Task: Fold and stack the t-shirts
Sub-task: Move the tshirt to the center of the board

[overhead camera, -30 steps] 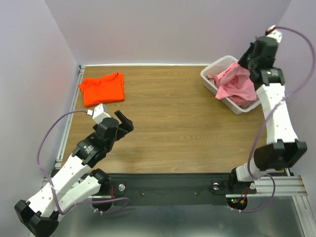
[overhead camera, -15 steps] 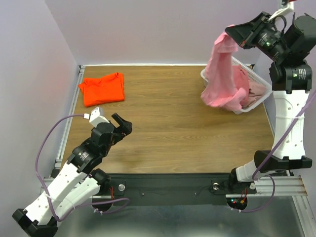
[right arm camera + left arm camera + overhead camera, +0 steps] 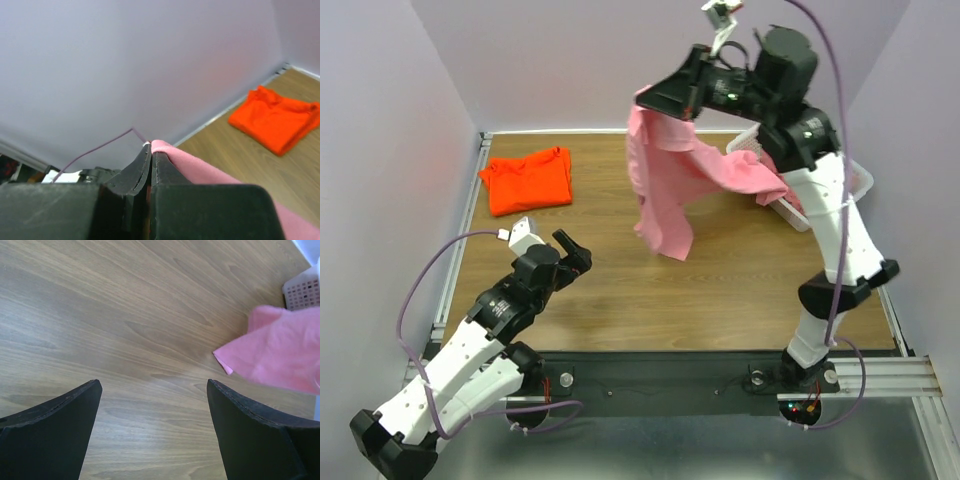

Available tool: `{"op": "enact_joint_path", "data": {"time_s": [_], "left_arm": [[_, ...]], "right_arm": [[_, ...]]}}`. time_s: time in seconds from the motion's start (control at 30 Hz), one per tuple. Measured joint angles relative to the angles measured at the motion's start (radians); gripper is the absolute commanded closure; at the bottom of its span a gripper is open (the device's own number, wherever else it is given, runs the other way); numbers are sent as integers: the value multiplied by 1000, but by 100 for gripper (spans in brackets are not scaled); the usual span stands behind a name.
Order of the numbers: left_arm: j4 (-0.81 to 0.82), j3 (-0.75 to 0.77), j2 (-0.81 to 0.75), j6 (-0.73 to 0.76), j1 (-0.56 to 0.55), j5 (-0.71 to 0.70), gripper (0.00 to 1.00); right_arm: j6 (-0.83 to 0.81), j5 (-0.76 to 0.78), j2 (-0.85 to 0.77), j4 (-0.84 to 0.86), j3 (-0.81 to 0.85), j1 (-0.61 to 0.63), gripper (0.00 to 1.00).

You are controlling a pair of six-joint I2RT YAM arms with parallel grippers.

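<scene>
Step in hand: carrying pink shirt (image 3: 665, 190) from basket (image 3: 861, 181) to open desk (image 3: 740, 280) for folding.
Grip: right tool (image 3: 644, 101) pinched tight on shirt edge, high in upper middle of top view. Cloth hangs bunched, tail trailing toward basket at upper right.
Idle: left tool (image 3: 573, 256) spread wide, holding nothing, lower left.
Done pile: orange shirt (image 3: 528, 180) folded, upper left.
Next, likely: lower shirt, spread flat mid-desk, with left tool taking free corner.
</scene>
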Motion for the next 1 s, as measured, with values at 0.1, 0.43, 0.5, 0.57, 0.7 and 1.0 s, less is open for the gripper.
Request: {"op": "enact_joint_path", "data": {"time_s": [0.1,0.43,0.5,0.57,0.7,1.0], "left_arm": [[-2,0,8,-18,0,1,1],[-45,2,-38,-78,0,-11,1],[-63,4,-56,-86,0,-16,1],[-78,6,-76,-93,0,-20,1],[-107,8,-122,-105,0,-26,1],[-122,8,-198,-114,0,13,1]], "right_arm": [[-13,47,109,3,125,121,99],[-25,161,262,145,166,306,100],[-26,189,271,169,164,310,100],[-46,236,250,203,114,309,100],[-102,463,32,236,-269,306,100],[-57,783,-505,268,-1142,27,100]]}}
